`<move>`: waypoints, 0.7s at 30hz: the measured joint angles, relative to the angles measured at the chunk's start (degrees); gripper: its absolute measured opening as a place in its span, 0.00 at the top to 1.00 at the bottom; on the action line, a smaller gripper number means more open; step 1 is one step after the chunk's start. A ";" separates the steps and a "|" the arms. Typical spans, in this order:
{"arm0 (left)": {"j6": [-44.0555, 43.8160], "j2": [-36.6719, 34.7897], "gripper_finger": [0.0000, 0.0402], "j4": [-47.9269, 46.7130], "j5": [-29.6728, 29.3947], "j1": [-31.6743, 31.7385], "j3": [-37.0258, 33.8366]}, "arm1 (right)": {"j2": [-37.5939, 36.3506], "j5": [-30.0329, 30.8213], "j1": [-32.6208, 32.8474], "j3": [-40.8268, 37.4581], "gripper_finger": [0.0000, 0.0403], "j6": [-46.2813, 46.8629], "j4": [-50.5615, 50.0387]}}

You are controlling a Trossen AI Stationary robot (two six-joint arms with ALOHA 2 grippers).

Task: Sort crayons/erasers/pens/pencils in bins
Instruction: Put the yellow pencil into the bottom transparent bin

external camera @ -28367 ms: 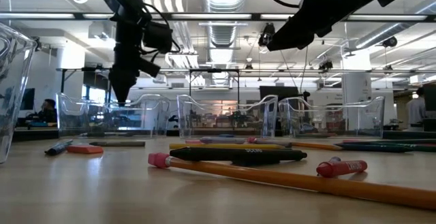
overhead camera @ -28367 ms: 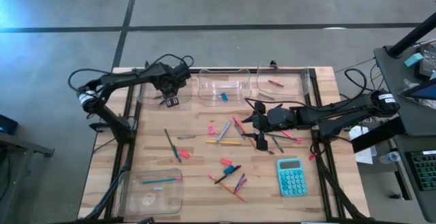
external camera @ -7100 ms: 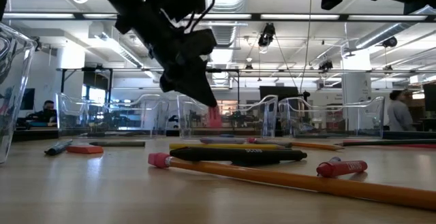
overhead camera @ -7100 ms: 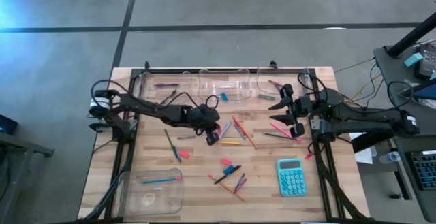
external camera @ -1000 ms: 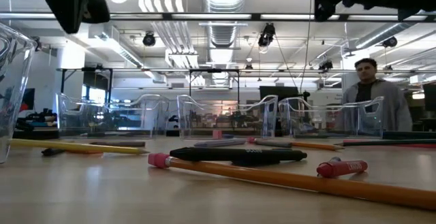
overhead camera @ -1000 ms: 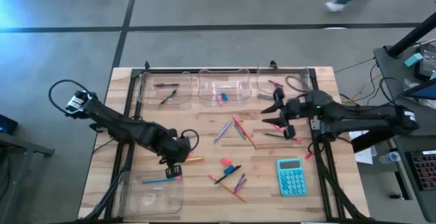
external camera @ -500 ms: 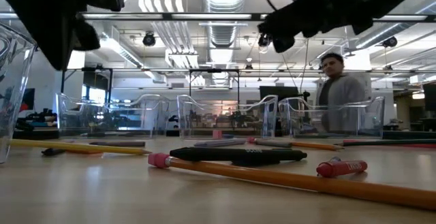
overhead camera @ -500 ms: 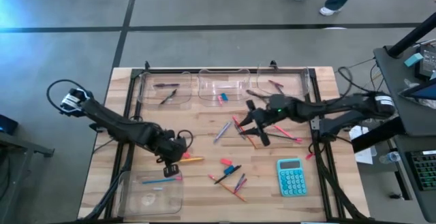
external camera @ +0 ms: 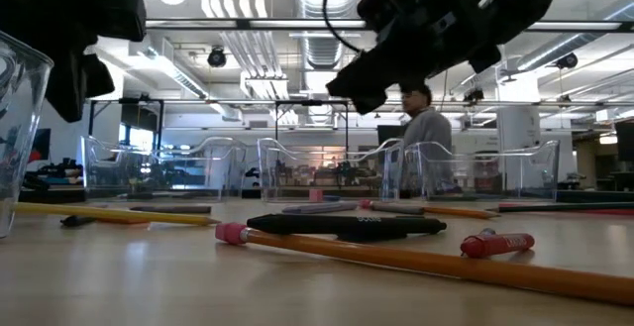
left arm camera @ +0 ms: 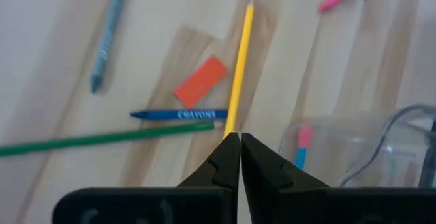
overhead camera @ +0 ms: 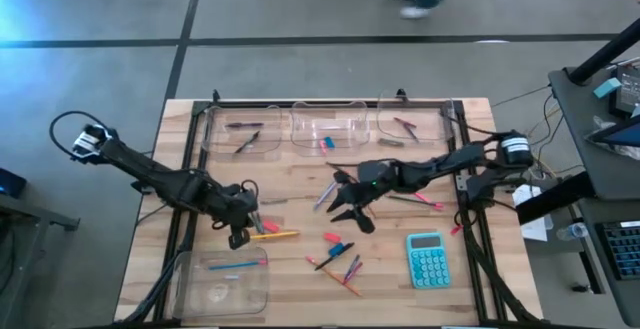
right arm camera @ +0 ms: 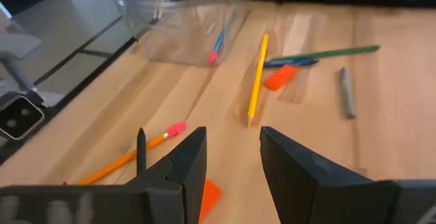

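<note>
Left gripper (overhead camera: 243, 231) at lower left, fingers pressed together, empty, beside yellow pencil (overhead camera: 275, 235); right gripper (overhead camera: 347, 205) at centre, fingers spread, empty.

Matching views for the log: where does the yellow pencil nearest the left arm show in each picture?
High view: yellow pencil left of centre, just above the near-left bin.
Low view: far left, flat on the table.
Left wrist view: centre, running up from the shut fingers.
Right wrist view: upper centre.
Shared landmark: that clear bin, beside the pencil in every view.
</note>
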 joint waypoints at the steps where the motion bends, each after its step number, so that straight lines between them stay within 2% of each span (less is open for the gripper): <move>1: 0.04 -0.66 1.00 0.06 -0.57 0.00 0.02 | 0.98 0.03 0.11 0.69 0.68 -0.01 -0.51; 7: 0.93 0.32 1.00 -0.80 -1.22 0.00 -0.43 | 2.22 -0.01 0.21 3.00 0.68 -0.18 -3.05; 13: 3.03 3.57 1.00 -8.96 7.42 1.35 -0.76 | -2.58 -0.04 0.23 1.77 0.68 -0.40 -4.49; 17: 3.51 3.69 0.99 -7.88 11.35 2.56 -1.07 | -5.27 -0.01 0.23 0.60 0.68 -0.50 -4.78; 21: 3.65 4.25 0.91 -6.89 12.97 2.85 -1.07 | -7.17 0.00 0.23 -0.58 0.68 -1.23 -4.84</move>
